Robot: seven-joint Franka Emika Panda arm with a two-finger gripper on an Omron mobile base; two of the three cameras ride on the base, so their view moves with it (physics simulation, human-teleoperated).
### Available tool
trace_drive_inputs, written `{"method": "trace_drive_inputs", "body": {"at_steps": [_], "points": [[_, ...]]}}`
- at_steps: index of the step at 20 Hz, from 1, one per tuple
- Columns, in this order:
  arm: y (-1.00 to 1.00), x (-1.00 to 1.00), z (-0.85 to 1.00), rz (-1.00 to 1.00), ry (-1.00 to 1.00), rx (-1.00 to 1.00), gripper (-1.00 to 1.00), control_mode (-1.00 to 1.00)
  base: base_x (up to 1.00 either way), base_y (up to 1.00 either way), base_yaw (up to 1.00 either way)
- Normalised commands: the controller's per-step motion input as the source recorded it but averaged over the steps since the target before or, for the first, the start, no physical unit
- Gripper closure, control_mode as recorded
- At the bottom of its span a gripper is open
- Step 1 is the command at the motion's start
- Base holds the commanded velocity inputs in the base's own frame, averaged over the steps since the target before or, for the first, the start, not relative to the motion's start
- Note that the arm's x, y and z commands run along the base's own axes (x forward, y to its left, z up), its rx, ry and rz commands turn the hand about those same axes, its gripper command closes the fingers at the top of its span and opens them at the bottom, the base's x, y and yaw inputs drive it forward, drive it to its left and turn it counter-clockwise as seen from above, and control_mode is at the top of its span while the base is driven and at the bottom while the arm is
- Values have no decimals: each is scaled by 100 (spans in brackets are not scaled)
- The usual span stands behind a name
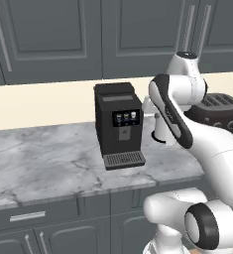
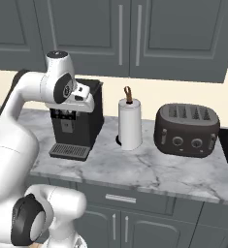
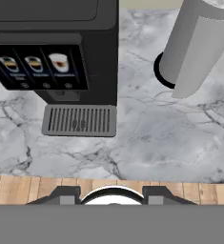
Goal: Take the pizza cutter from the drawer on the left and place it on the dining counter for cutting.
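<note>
The two-finger gripper [image 3: 111, 194], jaws parted and empty, hovers above the grey-veined white marble worktop [image 3: 151, 143], with the black coffee machine [image 3: 56, 57] ahead-left, the white paper towel roll [image 3: 199, 47] ahead-right, and the flat-fronted dark grey drawer [image 1: 29, 214] below.

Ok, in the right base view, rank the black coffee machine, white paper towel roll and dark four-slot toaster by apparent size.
1. Black coffee machine, though the arm hides part.
2. Dark four-slot toaster, close behind; the gap is unsure.
3. White paper towel roll.
</note>
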Motion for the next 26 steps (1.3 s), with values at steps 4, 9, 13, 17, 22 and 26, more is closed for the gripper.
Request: {"method": "trace_drive_inputs", "body": {"at_steps": [4,9,13,17,22,26], "points": [[12,-23,0,0,0,0,-100,-100,0,0,0],[83,-93,-9,3,1,-5,-100,-100,0,0,0],[100,-98,-21,12,0,-14,-100,-100,0,0,0],[100,-69,-38,20,0,-15,-100,-100,0,0,0],[100,-4,-34,26,-2,-17,-100,-100,0,0,0],[100,2,-22,25,0,-25,-100,-100,0,0,0]]}}
